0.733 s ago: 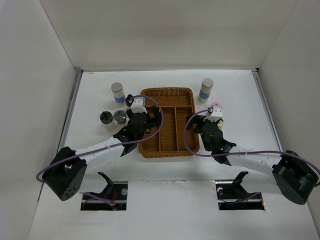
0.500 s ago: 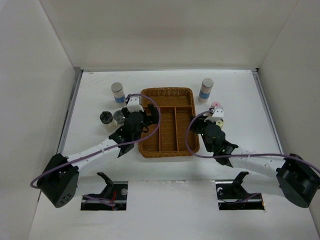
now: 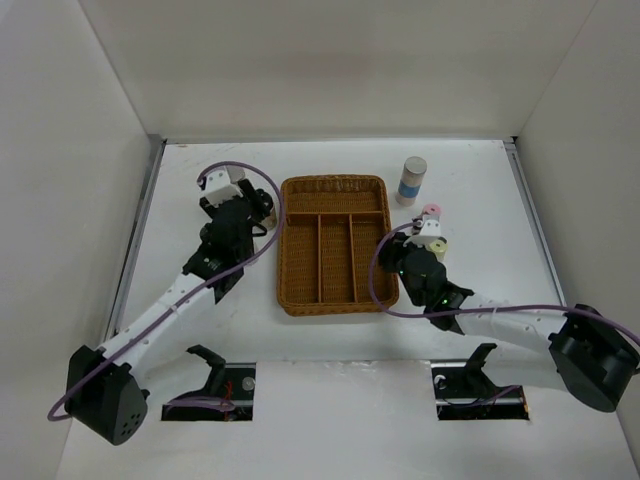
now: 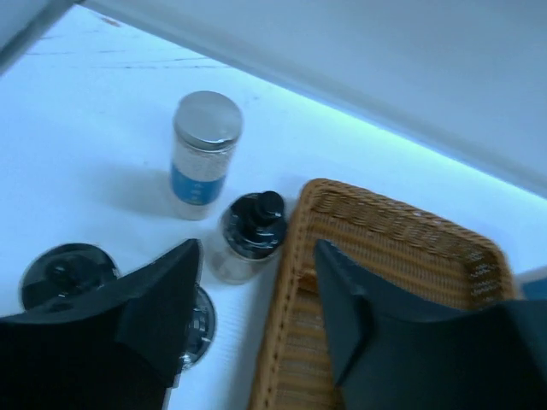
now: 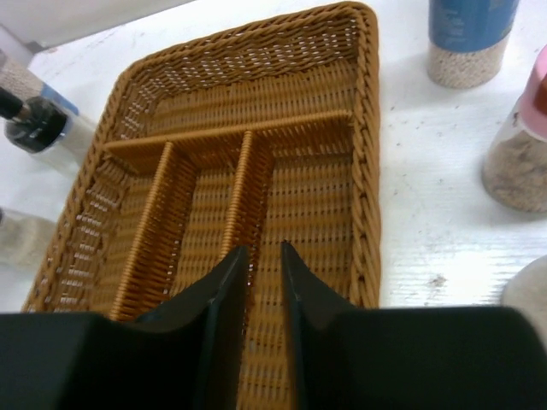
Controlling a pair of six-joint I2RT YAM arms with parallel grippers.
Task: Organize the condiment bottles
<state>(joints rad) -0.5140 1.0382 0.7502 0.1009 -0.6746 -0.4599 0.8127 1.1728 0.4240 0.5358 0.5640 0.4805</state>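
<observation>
Remaining: everything. Wicker tray point(image 3: 334, 180) empty; condiment bottles point(image 3: 411, 180) outside, at its 10 and 2 o'clock. Left gripper point(image 4: 256, 260) spread, right gripper point(image 5: 263, 260) slightly open, neither holding anything.

at least six bottles point(image 4: 205, 154), one tray point(image 3: 335, 186)

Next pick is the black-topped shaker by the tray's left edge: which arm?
Left, I'd say. The left gripper is open, lined up on the black-topped shaker; the right gripper is slightly open, over the wicker tray.
</observation>
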